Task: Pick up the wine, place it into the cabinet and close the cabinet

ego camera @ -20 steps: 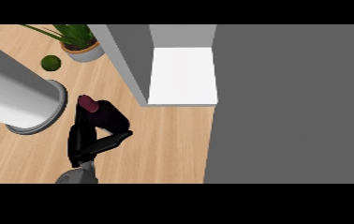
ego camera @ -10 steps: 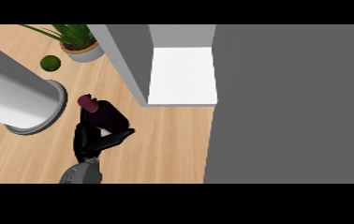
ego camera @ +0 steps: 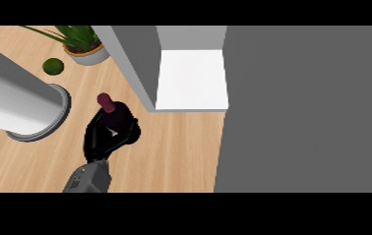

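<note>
Left hand (ego camera: 109, 133) is curled round the wine (ego camera: 108, 102) just left of the open cabinet (ego camera: 138, 57), wrapping its body below the neck, probably to keep it steady for the carry to the shelf (ego camera: 193, 79).

A potted plant (ego camera: 81, 44) stood at the far left of the wooden desk (ego camera: 174, 150), a small round green object (ego camera: 53, 66) just beside it. Nearer, a large pale grey cylinder (ego camera: 25, 101) with a rimmed base stood at the left edge.
</note>
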